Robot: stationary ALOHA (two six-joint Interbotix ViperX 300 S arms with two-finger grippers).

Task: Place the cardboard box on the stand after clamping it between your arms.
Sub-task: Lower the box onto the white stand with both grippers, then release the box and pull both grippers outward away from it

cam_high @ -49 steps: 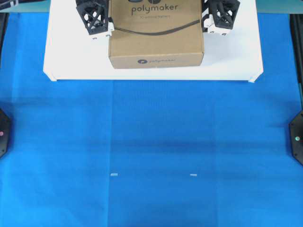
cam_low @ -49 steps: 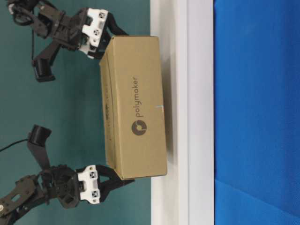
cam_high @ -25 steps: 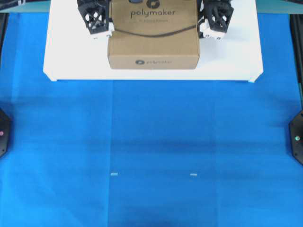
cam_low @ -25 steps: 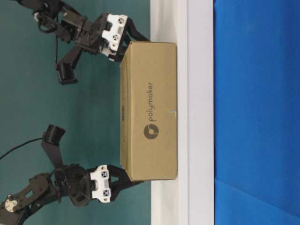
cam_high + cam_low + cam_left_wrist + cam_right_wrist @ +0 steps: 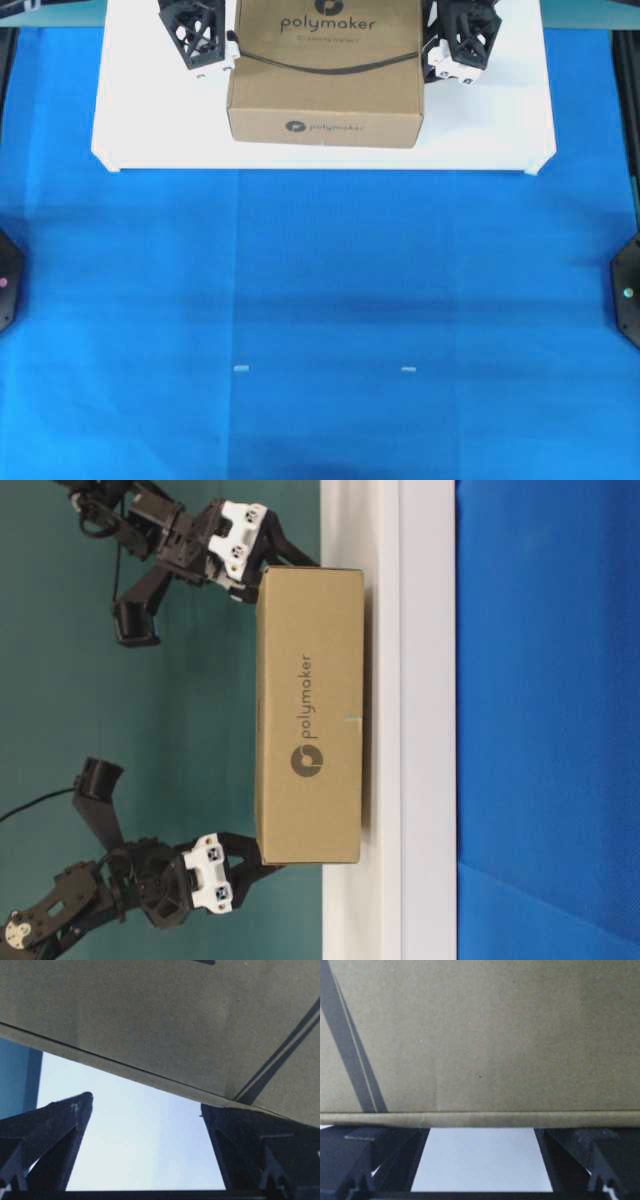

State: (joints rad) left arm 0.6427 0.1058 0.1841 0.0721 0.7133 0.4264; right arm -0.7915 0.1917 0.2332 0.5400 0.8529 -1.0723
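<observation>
Box [image 5: 325,75] sits clamped between left end effector [image 5: 197,35] and right end effector [image 5: 462,38].

A bright blue cloth [image 5: 330,320] covers the worktop. At its far edge lies the stand [image 5: 500,130], a wide, low white platform. The cardboard box [image 5: 325,85] sits on the stand's flat top. Two small pale marks [image 5: 242,369] show on the cloth nearer the front.

Both arms reach in from opposite sides; the left gripper [image 5: 200,35] and right gripper [image 5: 462,38] face each other, jaws spread wide, angled steeply downward.
</observation>
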